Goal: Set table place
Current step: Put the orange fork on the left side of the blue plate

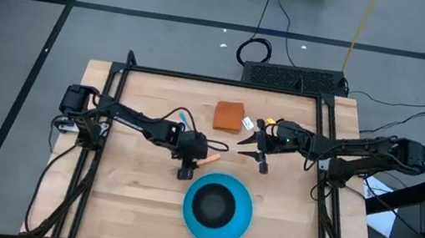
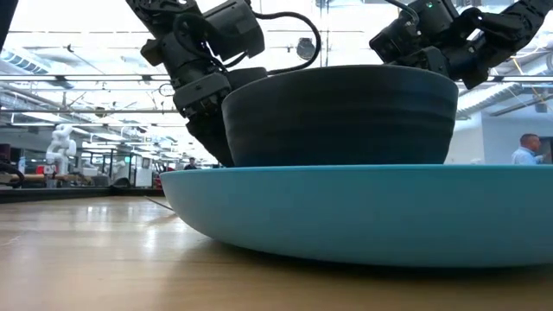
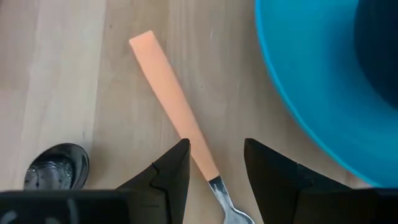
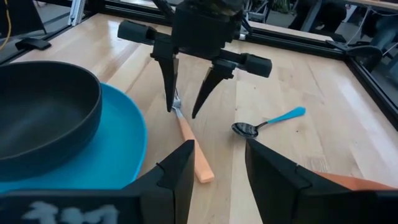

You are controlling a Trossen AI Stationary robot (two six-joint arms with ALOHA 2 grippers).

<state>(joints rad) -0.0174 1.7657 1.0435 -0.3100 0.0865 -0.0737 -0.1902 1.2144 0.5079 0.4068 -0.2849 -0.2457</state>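
Orange-handled fork (image 3: 180, 118) lies on the worktop (image 1: 124, 199) mid-frame, upper left of the plate (image 1: 241, 221), running diagonally between the wide-spread fingers of the nearer left tool (image 4: 186, 106).

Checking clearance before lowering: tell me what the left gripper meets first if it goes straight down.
The orange-handled fork. The left gripper has its open fingers either side of the handle, near the metal neck.
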